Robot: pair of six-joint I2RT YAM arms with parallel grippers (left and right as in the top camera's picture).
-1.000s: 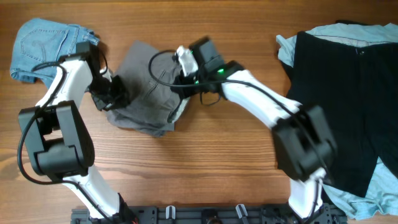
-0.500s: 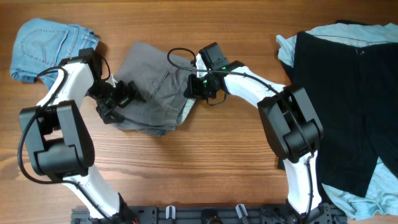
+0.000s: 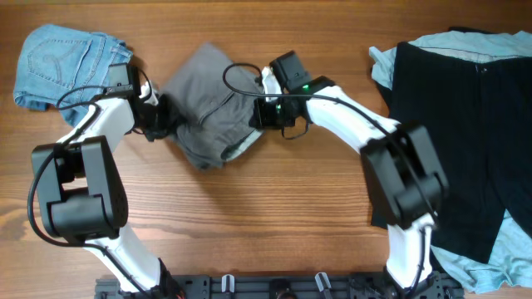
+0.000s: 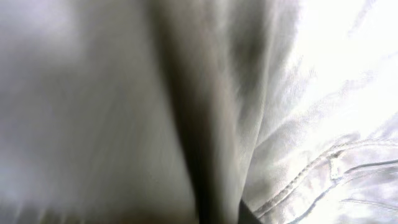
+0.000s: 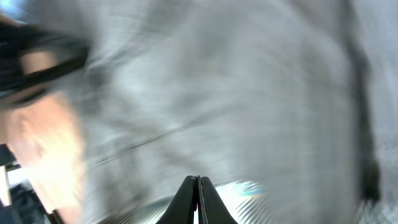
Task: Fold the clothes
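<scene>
Grey shorts (image 3: 206,112) pinched in right jaws

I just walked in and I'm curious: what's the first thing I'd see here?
The two robot arms jump out first: the left gripper and right gripper sit at either side of the bunched grey shorts in the middle of the wooden table. Next come the big black shorts spread on the right, and the blue denim shorts in the far left corner.
</scene>
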